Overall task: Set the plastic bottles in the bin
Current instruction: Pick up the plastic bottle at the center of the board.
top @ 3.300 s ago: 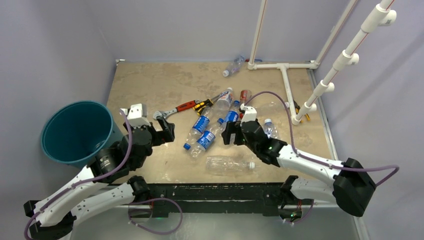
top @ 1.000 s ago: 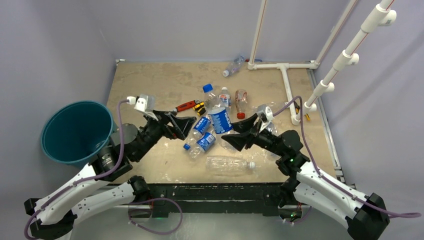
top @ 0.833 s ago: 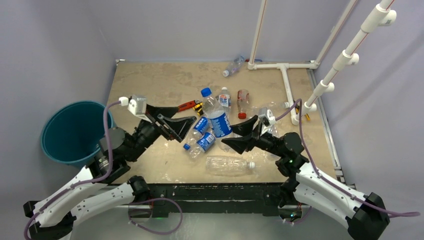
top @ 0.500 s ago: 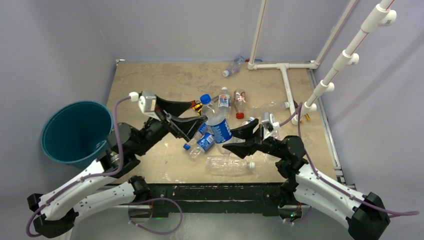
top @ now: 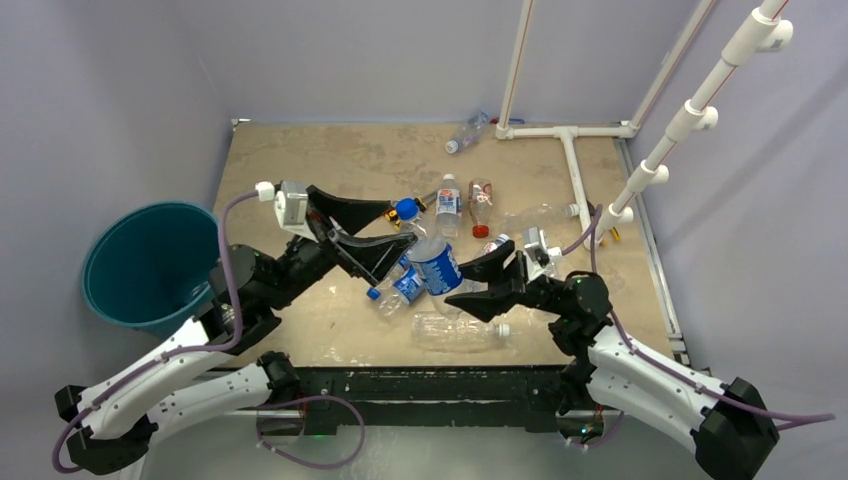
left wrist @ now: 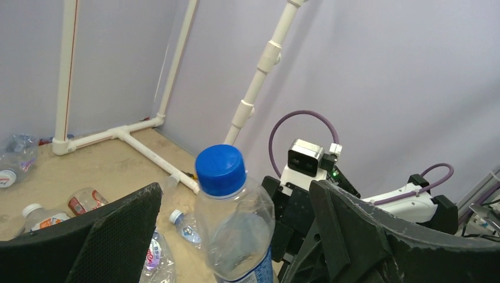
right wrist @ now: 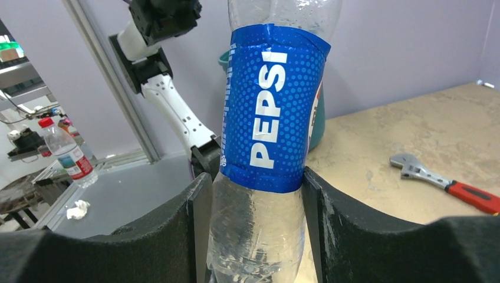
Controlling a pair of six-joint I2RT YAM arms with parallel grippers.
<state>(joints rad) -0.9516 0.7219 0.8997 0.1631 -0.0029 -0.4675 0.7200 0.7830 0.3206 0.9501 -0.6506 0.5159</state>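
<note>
Our right fingers (right wrist: pixel 177 236) are clamped on the lower body of a blue-capped Pepsi bottle (top: pixel 432 262), held off the desk (top: pixel 300 160). Our left fingers (left wrist: pixel 118 236) stand wide apart either side of its neck, not touching. The teal bin (top: pixel 140 270) stands beside the desk's left edge.

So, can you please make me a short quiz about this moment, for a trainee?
1. True or false: the right claw is shut on the Pepsi bottle.
2. The left claw has its jaws: A) open, on both sides of the blue cap; B) shut on that cap; C) shut on nothing.
3. Fill in: the bin stands on the robot's ____ side.
Key: 1 true; 2 A; 3 left.
</note>
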